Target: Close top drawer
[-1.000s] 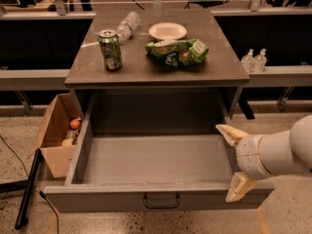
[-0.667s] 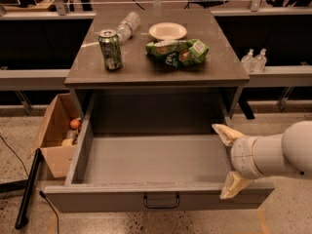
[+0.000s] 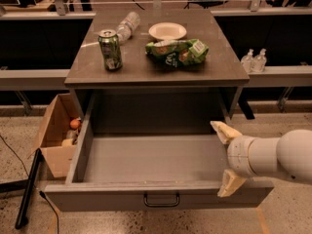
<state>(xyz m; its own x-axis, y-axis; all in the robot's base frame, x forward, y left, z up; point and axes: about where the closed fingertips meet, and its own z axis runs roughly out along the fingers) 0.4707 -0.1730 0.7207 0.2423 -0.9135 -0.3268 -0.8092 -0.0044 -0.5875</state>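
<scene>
The top drawer (image 3: 146, 157) is a wide, deep grey box pulled far out of the cabinet, its inside bare. Its flat grey front (image 3: 97, 199) faces me with a small dark pull handle (image 3: 161, 199) at the centre. My gripper (image 3: 225, 158) comes in from the right on a white arm. Its two cream fingers (image 3: 222, 129) are spread wide apart, one over the drawer's right side wall, the other at the front right corner. It holds nothing.
On the cabinet top (image 3: 214, 62) stand a green can (image 3: 110, 49), a lying plastic bottle (image 3: 126, 24), a white bowl (image 3: 167, 31) and a green chip bag (image 3: 176, 52). An open cardboard box (image 3: 54, 130) sits on the floor at left. Two small bottles (image 3: 255, 60) stand at right.
The gripper and arm have moved slightly left, further over the drawer's right side. The drawer stays pulled out.
</scene>
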